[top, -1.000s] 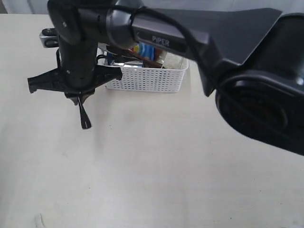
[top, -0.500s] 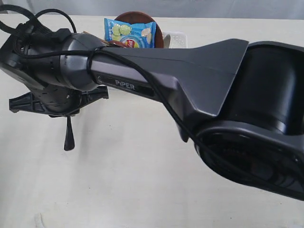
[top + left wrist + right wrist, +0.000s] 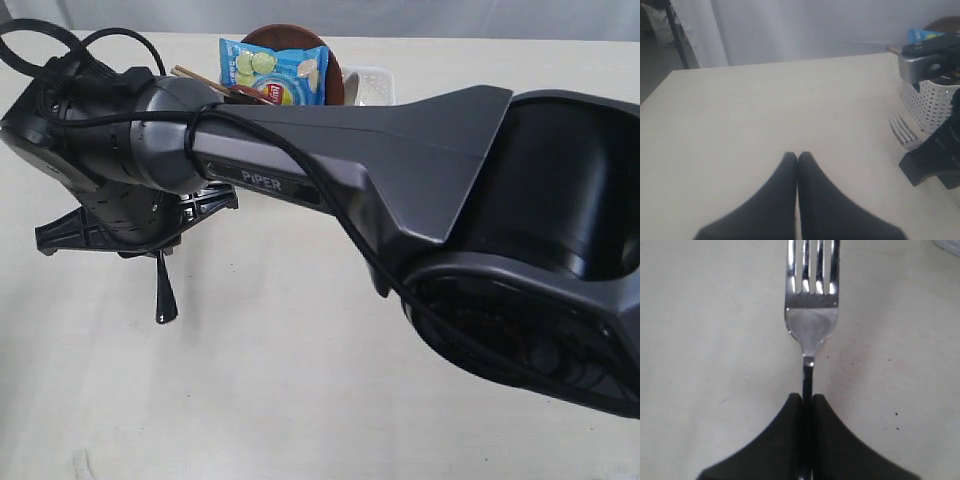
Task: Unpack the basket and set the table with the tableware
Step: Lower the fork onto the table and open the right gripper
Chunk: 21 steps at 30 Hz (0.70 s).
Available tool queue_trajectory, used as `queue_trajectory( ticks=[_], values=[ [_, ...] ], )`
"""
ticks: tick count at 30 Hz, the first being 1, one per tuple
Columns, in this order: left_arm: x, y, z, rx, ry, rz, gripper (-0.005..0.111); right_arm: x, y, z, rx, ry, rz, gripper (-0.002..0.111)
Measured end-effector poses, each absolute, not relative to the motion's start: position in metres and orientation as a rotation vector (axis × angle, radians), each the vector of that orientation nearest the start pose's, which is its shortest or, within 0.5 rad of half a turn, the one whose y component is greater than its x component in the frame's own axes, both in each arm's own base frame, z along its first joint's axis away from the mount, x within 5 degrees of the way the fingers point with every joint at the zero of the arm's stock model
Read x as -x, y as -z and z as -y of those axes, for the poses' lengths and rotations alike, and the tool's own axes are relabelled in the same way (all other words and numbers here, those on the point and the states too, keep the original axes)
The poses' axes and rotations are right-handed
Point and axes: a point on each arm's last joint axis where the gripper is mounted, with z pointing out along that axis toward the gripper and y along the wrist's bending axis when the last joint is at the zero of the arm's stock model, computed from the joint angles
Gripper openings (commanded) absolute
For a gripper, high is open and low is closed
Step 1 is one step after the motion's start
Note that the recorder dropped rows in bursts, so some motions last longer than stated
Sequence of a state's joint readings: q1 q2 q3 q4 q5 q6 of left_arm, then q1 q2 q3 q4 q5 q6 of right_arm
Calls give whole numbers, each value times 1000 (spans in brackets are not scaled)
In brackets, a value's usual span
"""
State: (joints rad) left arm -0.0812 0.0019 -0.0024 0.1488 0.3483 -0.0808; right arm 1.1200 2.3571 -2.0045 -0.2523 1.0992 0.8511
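Right gripper [image 3: 806, 399] pinched on the thin handle of a shiny steel fork [image 3: 811, 322] over the matte cream table [image 3: 715, 340]. Left gripper [image 3: 797, 159] closed, empty. White lattice basket [image 3: 935, 107] nearby.

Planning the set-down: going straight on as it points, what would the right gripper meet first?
Probably bare table; the fork clamped in the right gripper leads, lying flat, nothing else ahead. Gap to the surface unclear.
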Motion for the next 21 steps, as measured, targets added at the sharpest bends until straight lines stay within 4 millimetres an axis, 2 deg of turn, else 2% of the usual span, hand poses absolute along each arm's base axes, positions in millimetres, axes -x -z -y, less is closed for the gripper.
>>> queue_trajectory(
  ticks=[14, 21],
  values=[
    [-54, -183, 0, -99, -26, -1825, 0, -235, -165, -438, 577, -78, -2753, -1],
    [-54, -183, 0, -99, -26, -1825, 0, -241, -164, -437, 493, -197, -2798, -1]
  ],
)
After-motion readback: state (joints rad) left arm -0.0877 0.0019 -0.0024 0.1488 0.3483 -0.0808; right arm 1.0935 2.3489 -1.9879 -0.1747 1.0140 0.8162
